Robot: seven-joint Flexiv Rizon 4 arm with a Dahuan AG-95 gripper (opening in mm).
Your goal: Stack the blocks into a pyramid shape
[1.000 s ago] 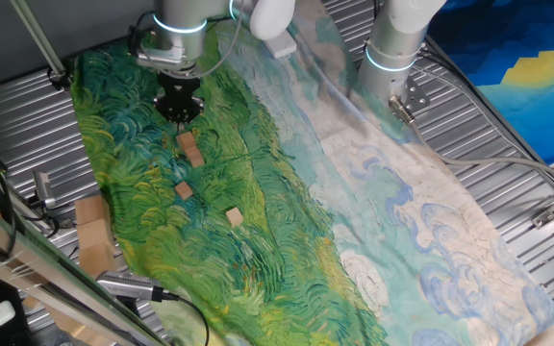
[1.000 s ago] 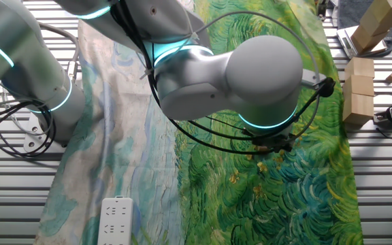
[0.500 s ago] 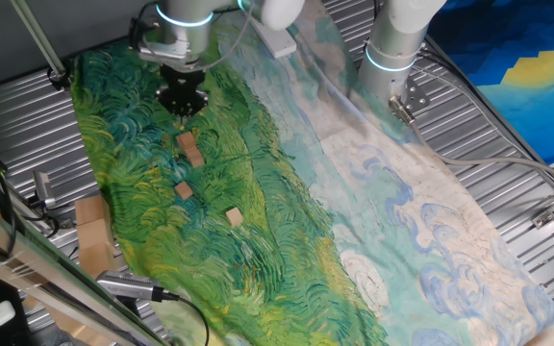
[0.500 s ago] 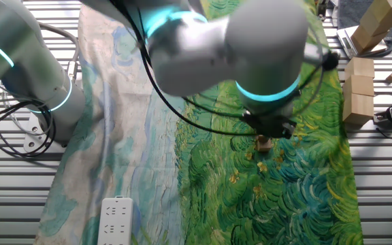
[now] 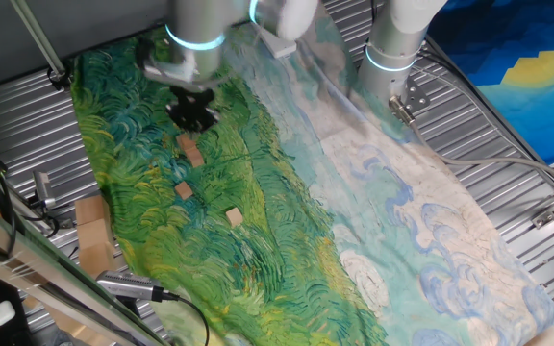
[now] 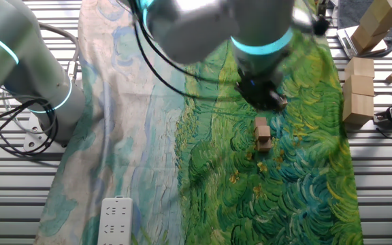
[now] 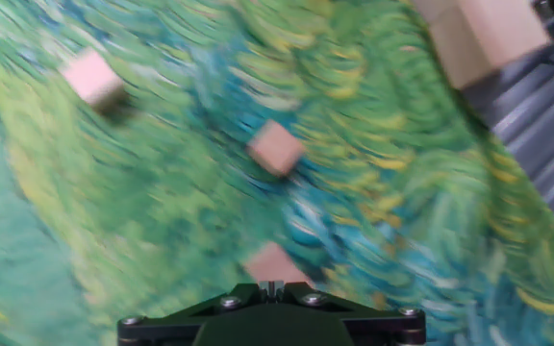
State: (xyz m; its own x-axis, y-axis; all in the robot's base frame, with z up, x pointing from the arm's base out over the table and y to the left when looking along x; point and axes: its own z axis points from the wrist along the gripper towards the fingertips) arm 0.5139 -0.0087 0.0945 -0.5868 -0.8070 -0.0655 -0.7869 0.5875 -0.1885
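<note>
Hovering above the green painted cloth (image 5: 258, 221), the gripper (image 5: 192, 113) is hanging just over a pair of touching blocks (image 5: 191, 150); its fingers are together. Two more single blocks (image 5: 184, 191) (image 5: 234, 218) are lying farther along the cloth toward the surface's (image 5: 508, 144) near edge. Larger tan boxes (image 6: 358, 92) are sitting off the cloth's edge.

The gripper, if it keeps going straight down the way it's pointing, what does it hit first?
Probably the pair of blocks just below the gripper, or the painted cloth beside them; depth is unclear.
</note>
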